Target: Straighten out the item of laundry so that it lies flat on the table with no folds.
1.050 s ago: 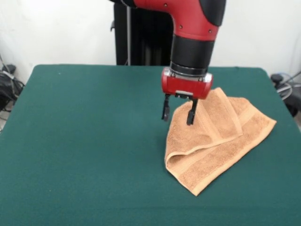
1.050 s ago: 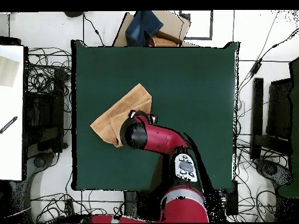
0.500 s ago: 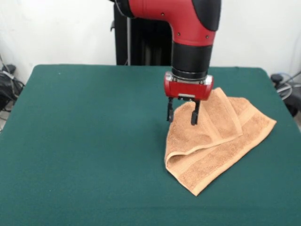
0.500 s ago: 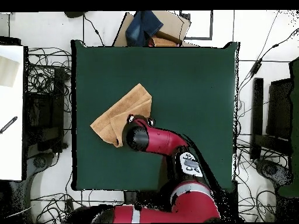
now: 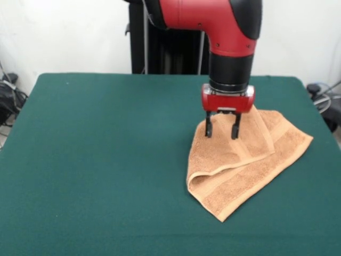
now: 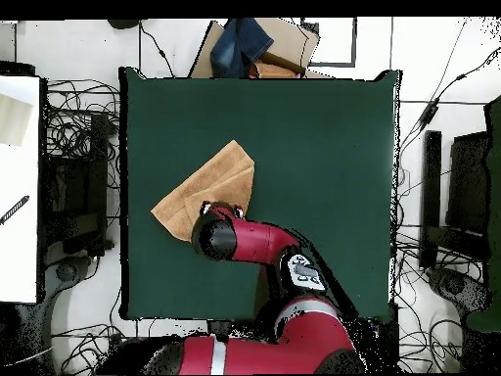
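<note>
Arm point(image 5: 213, 21) vertical, parted fingers point(image 5: 209, 128) over folded towel point(image 5: 250, 160).

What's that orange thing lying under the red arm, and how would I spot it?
Start at the big dark green table. Below the arm's gripper lies a light orange-tan terry towel, folded over itself. It is the only thing resting on the green cloth.

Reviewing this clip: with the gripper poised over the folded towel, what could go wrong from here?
The open gripper hangs above the towel's upper folded flap, where layers overlap. Closing there may pinch two layers at once, so the fold would likely be dragged along rather than opened. The towel also lies near one side of the table; in the overhead view a corner is close to that edge, so a pull that way might draw cloth over it.
</note>
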`<state>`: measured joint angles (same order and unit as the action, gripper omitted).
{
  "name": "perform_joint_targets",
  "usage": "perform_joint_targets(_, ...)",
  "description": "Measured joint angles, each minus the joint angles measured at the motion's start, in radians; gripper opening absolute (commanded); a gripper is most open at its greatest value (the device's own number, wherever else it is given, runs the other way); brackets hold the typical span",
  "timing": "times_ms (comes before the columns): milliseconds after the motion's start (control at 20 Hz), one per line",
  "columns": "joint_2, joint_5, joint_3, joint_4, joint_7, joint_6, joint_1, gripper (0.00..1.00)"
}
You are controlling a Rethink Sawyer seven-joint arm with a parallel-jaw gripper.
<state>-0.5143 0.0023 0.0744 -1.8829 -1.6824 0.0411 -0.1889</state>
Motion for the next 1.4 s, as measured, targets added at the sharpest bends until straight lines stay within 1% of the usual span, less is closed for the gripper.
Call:
perform_joint_targets(750,0.001,0.0,0.018,-0.043,0.0,-0.025,0.045,1.0)
perform_joint_targets(1400,0.001,0.004,0.018,-0.046,0.0,-0.054,0.068,1.0)
